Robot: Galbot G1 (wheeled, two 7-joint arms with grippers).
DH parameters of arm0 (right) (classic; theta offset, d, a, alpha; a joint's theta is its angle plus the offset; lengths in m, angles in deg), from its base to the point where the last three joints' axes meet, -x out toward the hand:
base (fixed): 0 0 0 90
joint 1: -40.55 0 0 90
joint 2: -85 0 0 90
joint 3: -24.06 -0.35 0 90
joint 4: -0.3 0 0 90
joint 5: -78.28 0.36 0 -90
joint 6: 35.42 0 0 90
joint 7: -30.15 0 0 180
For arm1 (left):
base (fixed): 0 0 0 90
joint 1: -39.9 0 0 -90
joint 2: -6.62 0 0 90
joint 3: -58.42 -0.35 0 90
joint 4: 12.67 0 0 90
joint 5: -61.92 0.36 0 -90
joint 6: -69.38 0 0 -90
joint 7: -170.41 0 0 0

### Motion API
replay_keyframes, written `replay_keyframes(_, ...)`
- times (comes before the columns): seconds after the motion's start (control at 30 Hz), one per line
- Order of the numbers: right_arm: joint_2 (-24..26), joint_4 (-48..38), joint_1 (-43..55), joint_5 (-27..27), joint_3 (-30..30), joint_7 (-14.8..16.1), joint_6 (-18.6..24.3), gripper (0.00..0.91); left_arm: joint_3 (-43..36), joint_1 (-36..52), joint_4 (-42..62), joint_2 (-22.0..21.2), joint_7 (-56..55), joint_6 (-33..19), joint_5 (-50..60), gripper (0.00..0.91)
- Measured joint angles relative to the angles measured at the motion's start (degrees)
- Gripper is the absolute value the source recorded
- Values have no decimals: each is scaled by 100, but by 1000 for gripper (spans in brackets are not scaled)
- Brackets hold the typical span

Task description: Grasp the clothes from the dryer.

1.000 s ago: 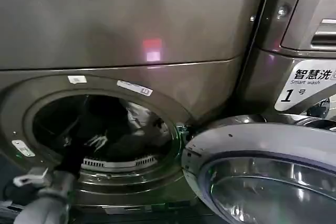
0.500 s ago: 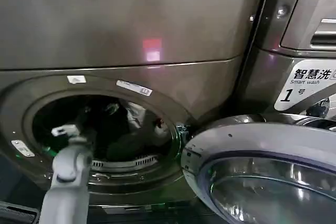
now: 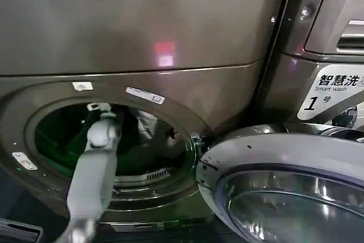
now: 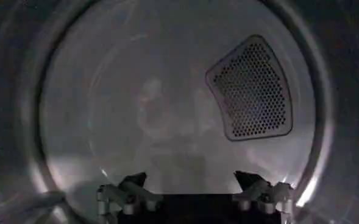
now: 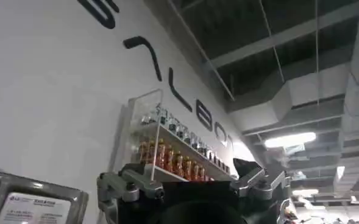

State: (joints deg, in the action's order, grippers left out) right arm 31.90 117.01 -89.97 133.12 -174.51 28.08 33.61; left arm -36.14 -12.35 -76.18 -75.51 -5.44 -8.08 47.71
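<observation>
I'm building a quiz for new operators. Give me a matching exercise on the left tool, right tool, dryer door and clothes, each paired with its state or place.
1 left tool
2 right tool
3 door
4 clothes

A swung open
B faces a shelf of bottles
C lying in the dryer, ungrasped
D open, facing the perforated panel

Pairs: 1-D, 2-B, 3-A, 4-C

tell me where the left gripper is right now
The left gripper is open inside the dryer drum, reached through the round port at the head view's left, facing the perforated vent panel.
</observation>
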Motion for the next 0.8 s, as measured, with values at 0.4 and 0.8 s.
replay_keyframes(0.4,-54,-7,50,-5,62,65,64,907,-203,1118,1789,-123,443,-216,36,907)
replay_keyframes(0.8,-96,46,34,-32,134,130,122,907,-1244,1902,3046,241,2309,-229,385,907)
